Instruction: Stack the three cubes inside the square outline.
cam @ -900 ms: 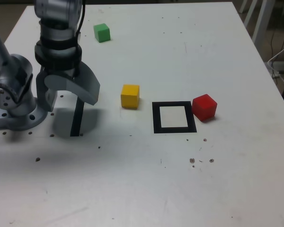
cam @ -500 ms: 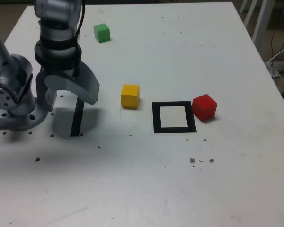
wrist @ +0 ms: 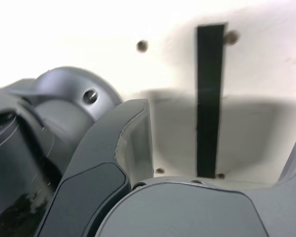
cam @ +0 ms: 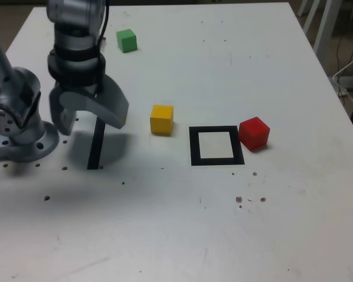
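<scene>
Exterior view shows your gripper (cam: pixel 85 120) hovering above the black tape strip (cam: pixel 95 147), jaws spread wide and empty. Beyond it, yellow cube (cam: pixel 162 119), then square outline (cam: pixel 216 145) with red cube (cam: pixel 254 133) touching its edge; green cube (cam: pixel 126 40) sits far back, so no stacking has begun.

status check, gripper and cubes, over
Gripper open, empty, above tape strip. Red cube, yellow cube, green cube unstacked, outside square outline. Path clear.

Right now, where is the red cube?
In the exterior view, the red cube sits on the table just outside the square outline's right edge, far from the gripper.
</scene>
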Robot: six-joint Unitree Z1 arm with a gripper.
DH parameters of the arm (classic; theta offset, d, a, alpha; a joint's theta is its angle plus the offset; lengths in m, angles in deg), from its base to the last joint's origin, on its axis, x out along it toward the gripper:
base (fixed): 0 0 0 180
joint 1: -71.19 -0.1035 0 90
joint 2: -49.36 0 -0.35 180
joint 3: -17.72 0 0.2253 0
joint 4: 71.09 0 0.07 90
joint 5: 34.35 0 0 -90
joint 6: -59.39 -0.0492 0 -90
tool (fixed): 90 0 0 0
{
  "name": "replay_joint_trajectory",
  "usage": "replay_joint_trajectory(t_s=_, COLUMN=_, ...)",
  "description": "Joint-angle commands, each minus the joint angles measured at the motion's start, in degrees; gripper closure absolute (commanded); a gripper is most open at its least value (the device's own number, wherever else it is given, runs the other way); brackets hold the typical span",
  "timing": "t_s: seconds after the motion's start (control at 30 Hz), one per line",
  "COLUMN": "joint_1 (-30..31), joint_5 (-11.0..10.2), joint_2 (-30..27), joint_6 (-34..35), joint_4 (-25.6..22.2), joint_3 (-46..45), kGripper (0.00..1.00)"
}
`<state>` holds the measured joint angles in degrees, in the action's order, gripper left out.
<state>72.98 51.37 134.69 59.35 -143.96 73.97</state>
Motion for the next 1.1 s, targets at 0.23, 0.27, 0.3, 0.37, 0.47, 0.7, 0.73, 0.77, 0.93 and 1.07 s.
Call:
replay_joint_trajectory(t_s=0.23, joint_1=0.1, joint_5=-1.7, joint_2=1.5, joint_6=0.9, joint_4=-1.1, joint_3=6.1, kGripper=0.01)
replay_joint_trajectory(t_s=0.27, joint_1=0.3, joint_5=-1.7, joint_2=1.6, joint_6=1.6, joint_4=-2.1, joint_3=7.1, kGripper=0.01)
replay_joint_trajectory(t_s=0.3, joint_1=0.5, joint_5=-1.8, joint_2=1.7, joint_6=2.4, joint_4=-3.3, joint_3=8.2, kGripper=0.01)
replay_joint_trajectory(t_s=0.37, joint_1=0.9, joint_5=-2.1, joint_2=2.0, joint_6=4.0, joint_4=-5.9, joint_3=10.6, kGripper=0.01)
replay_joint_trajectory(t_s=0.47, joint_1=1.7, joint_5=-2.6, joint_2=2.8, joint_6=5.9, joint_4=-9.8, joint_3=14.7, kGripper=0.01)
replay_joint_trajectory(t_s=0.7, joint_1=2.9, joint_5=-1.7, joint_2=7.6, joint_6=7.8, joint_4=-15.3, joint_3=23.7, kGripper=0.01)
replay_joint_trajectory(t_s=0.73, joint_1=3.0, joint_5=-1.4, joint_2=8.3, joint_6=8.0, joint_4=-15.6, joint_3=24.7, kGripper=0.01)
replay_joint_trajectory(t_s=0.77, joint_1=3.0, joint_5=-1.2, joint_2=8.9, joint_6=8.0, joint_4=-15.8, joint_3=25.6, kGripper=0.01)
replay_joint_trajectory(t_s=0.93, joint_1=3.0, joint_5=-0.1, joint_2=12.2, joint_6=8.4, joint_4=-17.2, joint_3=30.9, kGripper=0.01)
replay_joint_trajectory(t_s=1.07, joint_1=3.0, joint_5=0.5, joint_2=14.7, joint_6=8.7, joint_4=-18.4, joint_3=35.1, kGripper=0.01)
